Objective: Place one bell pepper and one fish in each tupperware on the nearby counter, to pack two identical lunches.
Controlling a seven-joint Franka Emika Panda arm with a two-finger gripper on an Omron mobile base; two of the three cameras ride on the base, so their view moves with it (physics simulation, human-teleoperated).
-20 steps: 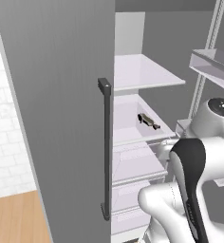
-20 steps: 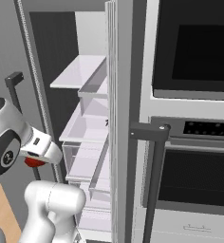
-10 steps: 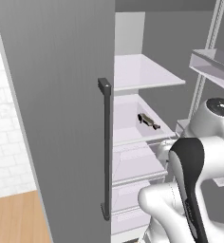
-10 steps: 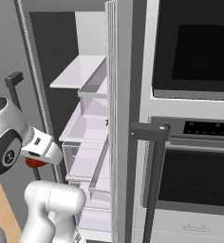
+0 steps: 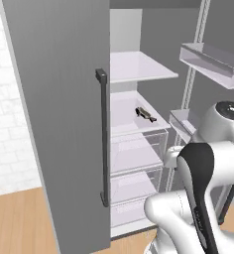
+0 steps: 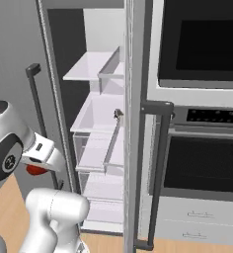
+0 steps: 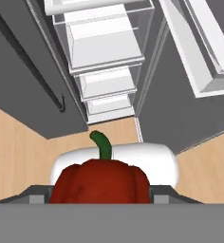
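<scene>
**Arm folded close to the base, gripper closed on a pepper**

The white arm is bent tightly, with its elbow high. The gripper (image 7: 100,197) sits low, and its jaws are closed on both sides of a red bell pepper (image 7: 100,182). The pepper's green stem stands clear of the jaws.

White Franka arm (image 5: 198,208) — glossy, rounded segments.
Dark grey-black band down one link, round dark joint cap (image 5: 229,108) on top; right base view shows a dark disc (image 6: 6,162) with small grey marking — white wrist block with tiny dark slots.
</scene>
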